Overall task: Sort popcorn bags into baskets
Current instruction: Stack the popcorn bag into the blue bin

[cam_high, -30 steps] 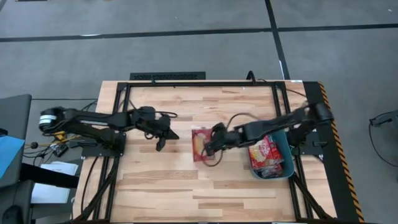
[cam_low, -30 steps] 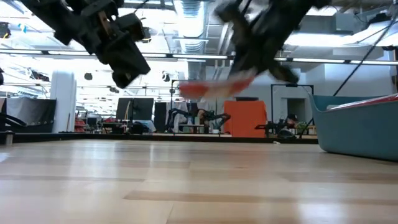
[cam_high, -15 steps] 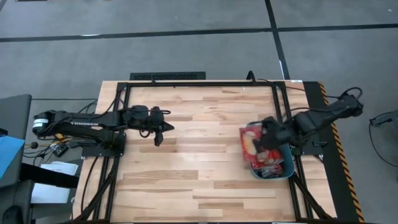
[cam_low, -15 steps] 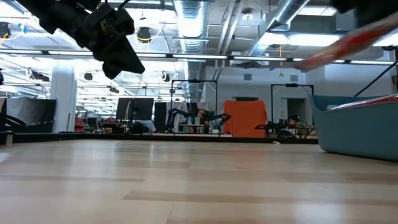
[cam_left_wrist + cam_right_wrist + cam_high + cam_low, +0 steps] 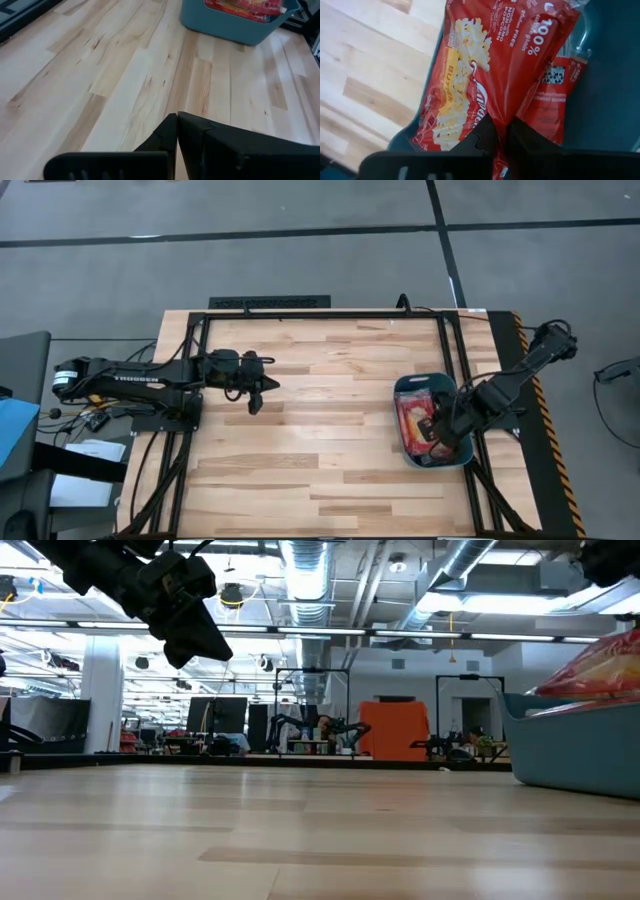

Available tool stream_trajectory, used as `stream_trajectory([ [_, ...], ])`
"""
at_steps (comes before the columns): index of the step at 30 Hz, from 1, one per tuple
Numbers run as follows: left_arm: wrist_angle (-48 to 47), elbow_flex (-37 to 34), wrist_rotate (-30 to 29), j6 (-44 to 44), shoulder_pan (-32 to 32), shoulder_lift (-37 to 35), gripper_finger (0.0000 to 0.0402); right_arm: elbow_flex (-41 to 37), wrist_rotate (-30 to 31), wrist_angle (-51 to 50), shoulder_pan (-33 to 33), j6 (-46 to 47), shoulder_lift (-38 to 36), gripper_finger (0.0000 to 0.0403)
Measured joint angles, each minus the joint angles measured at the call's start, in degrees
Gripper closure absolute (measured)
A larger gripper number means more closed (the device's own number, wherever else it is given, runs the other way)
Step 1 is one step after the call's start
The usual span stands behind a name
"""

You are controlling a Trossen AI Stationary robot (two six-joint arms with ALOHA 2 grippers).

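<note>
Right claw point(image 5: 448, 427) sits over the teal basket point(image 5: 404, 442) at the right side of the bench point(image 5: 300, 470). Fingers pinched nearly together on the edge of a red popcorn bag point(image 5: 490, 75); the right wrist view shows the foil caught between the two dark finger tips, the bag hanging out flat ahead of them. The grip on the edge, rather than the middle, looks chosen so the packet can drop flat once let go.

The held bag lies within the basket's outline, above the bin floor. Under it, at least one more red packet point(image 5: 555, 95) rests inside the bin. The low view shows a red bag point(image 5: 598, 672) tilted above the basket rim, so it is not yet lying down among the others.

Judgement: this is the release step. The bag is already far enough in over the bin for the fingers to part.

Left claw point(image 5: 256, 394) hangs above the bare middle-left of the bench, well apart from the basket, fingers closed tip to tip on nothing. It appears parked clear of the right arm's path. No loose packets show on the bench, so sorting looks near done.
</note>
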Motion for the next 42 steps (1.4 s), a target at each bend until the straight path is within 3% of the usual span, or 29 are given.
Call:
stream_trajectory([
  [7, -0.02, 0.0, -0.06, -0.02, 0.0, 0.0, 0.0401, -2.69, -0.53, -1.01, -0.67, 1.07, 0.04, 0.0348],
  [13, 0.0, 0.0, -0.06, -0.01, 0.0, 0.0, 0.0401, -5.01, -7.15, -1.34, -1.81, 1.35, 0.02, 0.0347],
  [20, 0.0, 0.0, -0.06, -0.03, -0.01, -0.02, 0.0401, -5.38, -7.29, -1.36, -1.79, 0.67, 0.11, 0.0341],
  [33, 0.02, 0.02, -1.55, -0.57, 0.0, -0.02, 0.0401, -4.99, -7.31, -1.56, -6.1, -0.7, 0.11, 0.0184],
  [42, 2.7, 0.04, -1.53, -0.31, -0.01, -0.03, 0.0401, -1.0, -6.42, -7.46, -11.23, 1.09, 0.04, 0.0177],
])
